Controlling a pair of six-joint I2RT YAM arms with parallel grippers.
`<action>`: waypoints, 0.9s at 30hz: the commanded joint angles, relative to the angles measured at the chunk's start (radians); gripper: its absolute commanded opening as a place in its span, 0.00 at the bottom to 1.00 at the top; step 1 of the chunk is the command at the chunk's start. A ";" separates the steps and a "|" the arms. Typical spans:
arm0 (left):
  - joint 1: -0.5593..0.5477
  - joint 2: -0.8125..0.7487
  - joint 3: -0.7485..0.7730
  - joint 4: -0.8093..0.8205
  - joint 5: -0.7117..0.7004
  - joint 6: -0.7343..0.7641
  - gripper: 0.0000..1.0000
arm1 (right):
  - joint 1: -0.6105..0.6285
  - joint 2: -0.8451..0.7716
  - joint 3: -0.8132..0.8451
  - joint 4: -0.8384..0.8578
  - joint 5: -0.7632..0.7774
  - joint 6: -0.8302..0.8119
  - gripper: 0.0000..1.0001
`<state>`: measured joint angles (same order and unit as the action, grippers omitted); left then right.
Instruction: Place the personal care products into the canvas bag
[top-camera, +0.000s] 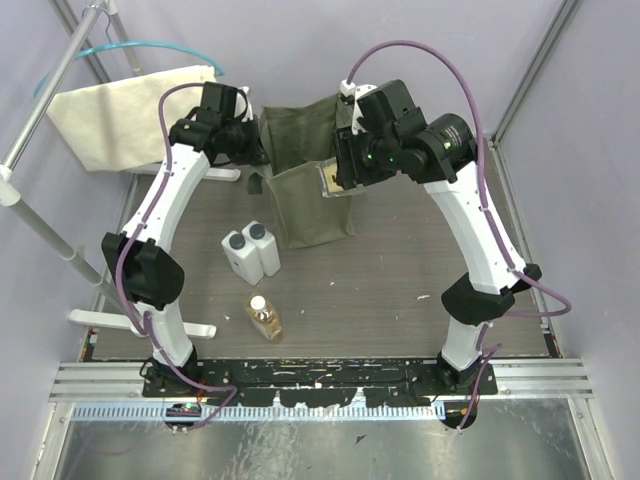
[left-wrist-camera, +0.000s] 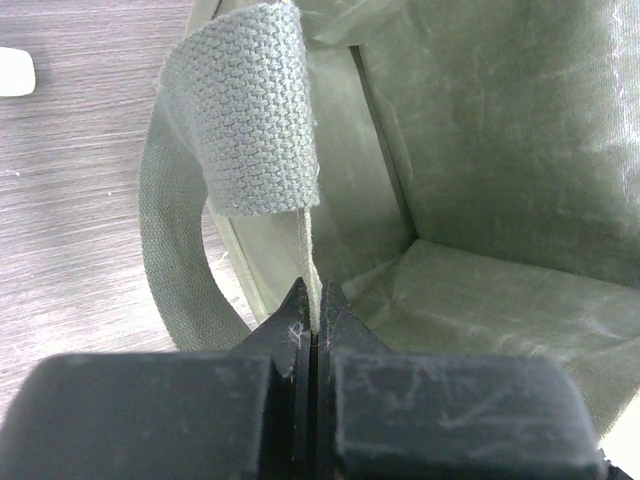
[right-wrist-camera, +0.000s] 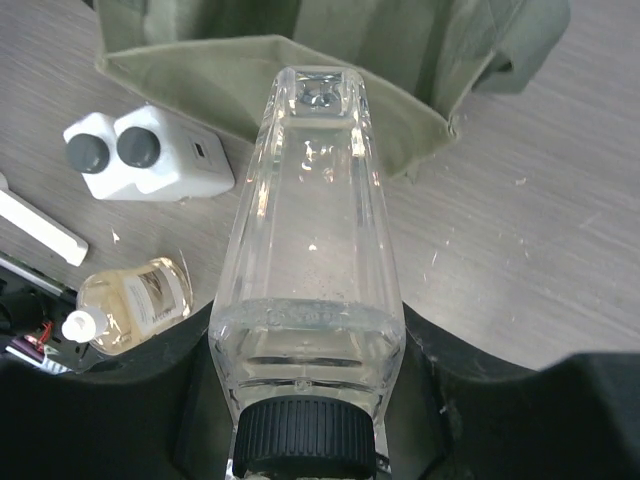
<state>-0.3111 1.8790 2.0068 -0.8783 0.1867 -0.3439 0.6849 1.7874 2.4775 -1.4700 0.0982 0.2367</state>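
Note:
The olive-green canvas bag (top-camera: 310, 200) stands open at the table's middle back. My left gripper (top-camera: 252, 148) is shut on the bag's left rim fabric (left-wrist-camera: 312, 270), beside the handle strap (left-wrist-camera: 240, 110). My right gripper (top-camera: 345, 172) is shut on a clear dark-capped bottle (right-wrist-camera: 310, 220) and holds it bottom-first over the bag's front rim (right-wrist-camera: 230, 70); the bottle also shows in the top view (top-camera: 333, 180). Two white bottles with dark grey caps (top-camera: 251, 249) stand together left of the bag, and also show in the right wrist view (right-wrist-camera: 150, 160). A clear amber bottle with a white cap (top-camera: 264, 317) lies nearer me, also visible in the right wrist view (right-wrist-camera: 130, 305).
A cream cloth (top-camera: 130, 110) on a teal hanger hangs at the back left from a white rack (top-camera: 40, 235) whose feet (top-camera: 190, 328) lie on the table's left side. Grey walls close in the sides and back.

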 joint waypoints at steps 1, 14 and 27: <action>-0.003 -0.039 -0.032 -0.005 0.023 0.024 0.00 | 0.003 0.007 0.109 0.142 -0.043 -0.093 0.01; -0.023 -0.087 -0.080 0.022 0.047 0.068 0.00 | 0.003 -0.124 -0.062 0.683 -0.004 -0.299 0.00; -0.048 -0.099 -0.088 0.027 0.069 0.092 0.00 | -0.059 -0.035 -0.077 0.722 -0.040 -0.353 0.00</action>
<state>-0.3416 1.8214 1.9366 -0.8467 0.2199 -0.2798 0.6632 1.7176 2.3581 -0.9363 0.0811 -0.1009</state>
